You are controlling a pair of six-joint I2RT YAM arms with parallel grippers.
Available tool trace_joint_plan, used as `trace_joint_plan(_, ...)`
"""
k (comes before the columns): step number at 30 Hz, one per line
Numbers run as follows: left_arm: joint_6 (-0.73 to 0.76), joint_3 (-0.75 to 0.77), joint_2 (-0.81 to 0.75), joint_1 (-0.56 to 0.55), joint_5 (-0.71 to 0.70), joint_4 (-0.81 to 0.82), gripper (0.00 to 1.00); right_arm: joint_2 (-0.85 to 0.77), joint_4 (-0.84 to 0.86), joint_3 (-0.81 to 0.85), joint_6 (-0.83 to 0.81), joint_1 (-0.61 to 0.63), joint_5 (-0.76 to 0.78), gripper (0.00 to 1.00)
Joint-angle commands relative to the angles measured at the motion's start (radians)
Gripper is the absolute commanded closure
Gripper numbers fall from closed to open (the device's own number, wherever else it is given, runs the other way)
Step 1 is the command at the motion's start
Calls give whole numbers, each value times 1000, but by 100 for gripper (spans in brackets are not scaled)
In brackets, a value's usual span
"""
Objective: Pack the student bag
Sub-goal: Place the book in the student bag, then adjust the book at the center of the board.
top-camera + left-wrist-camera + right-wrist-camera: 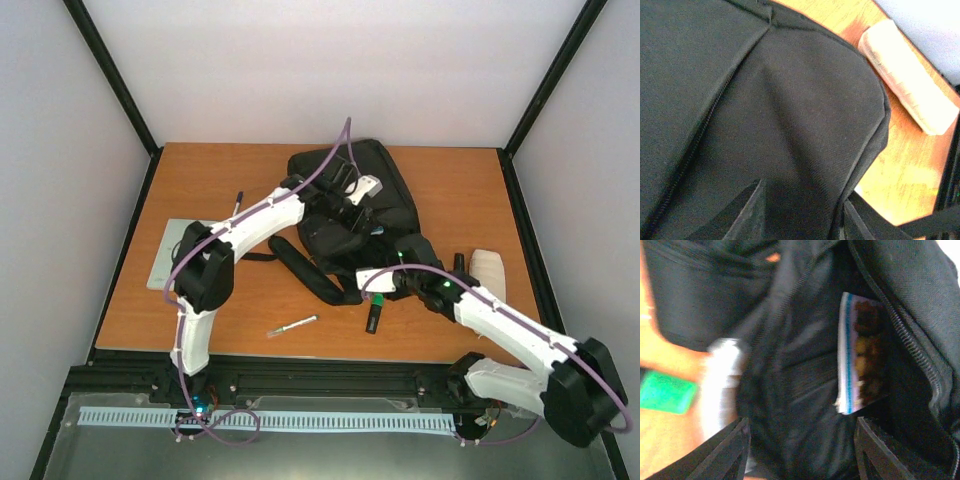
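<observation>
Inside the student bag (800,410) a blue-edged zip bag of snacks leans against its wall.

A: Where is there free room on the table (130,300)?
B: On the bare wood at front-left. A pen (292,325) and a green-capped marker (373,318) lie in front of the backpack (385,190).
A: And inside its opening?
B: A clear zip bag of brown snacks blocks the right side. The dark space left of it looks free.
</observation>
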Motion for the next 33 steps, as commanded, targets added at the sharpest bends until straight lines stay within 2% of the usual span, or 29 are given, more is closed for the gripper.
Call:
trace_joint_plan(1, -8, 94, 40, 4, -17, -58, 54, -115, -250, -37, 229, 0, -79, 42)
trace_joint_plan(3, 2, 117, 40, 4, -11, -99, 39, -158, -276, -39, 296, -12, -87, 41)
trace_joint_plan(4, -1, 121, 31, 4, -17, -114, 28, -175, -285, -34, 340, -20, -94, 41)
trace_joint_plan(5, -8, 113, 15, 4, -22, -123, 5, -187, -295, -27, 371, -32, -107, 41)
trace_joint_plan(6, -21, 101, -4, 4, -23, -129, 1, -197, -305, -13, 405, -43, -125, 41)
trace_joint_plan(9, -58, 59, -82, 5, -35, -143, 0, -212, -321, 49, 511, -80, -189, 40)
trace_joint_plan(11, -66, 41, -153, 3, -106, -166, 0, -209, -310, 83, 581, -96, -227, 38)
trace_joint_plan(15, -88, -72, -325, -1, -513, -159, 0, -180, -251, 136, 702, -115, -283, 29)
trace_joint_plan(17, -90, -139, -407, 10, -655, -137, 0, -142, -228, 172, 768, -122, -324, 23)
trace_joint_plan(19, -111, -211, -486, 40, -739, -113, 0, -88, -216, 215, 829, -125, -389, 16)
trace_joint_plan(22, -151, -352, -593, 129, -765, -84, 0, -10, -205, 275, 876, -130, -434, 6)
trace_joint_plan(25, -163, -487, -702, 240, -691, -47, 0, 29, -142, 276, 918, -137, -372, 4)
trace_joint_plan(26, -175, -535, -741, 276, -674, -27, 0, 35, -123, 266, 937, -140, -349, 1)
trace_joint_plan(28, -211, -606, -801, 335, -694, -7, 0, 39, -94, 223, 956, -147, -354, 0)
trace_joint_plan(30, -301, -667, -840, 362, -876, -12, 0, 33, -93, 194, 955, -149, -391, 0)
trace_joint_plan(32, -458, -672, -815, 379, -1136, -115, 0, 24, -101, 181, 954, -149, -427, 0)
trace_joint_plan(33, -487, -654, -769, 405, -1200, -168, 0, 21, -104, 179, 953, -149, -442, 0)
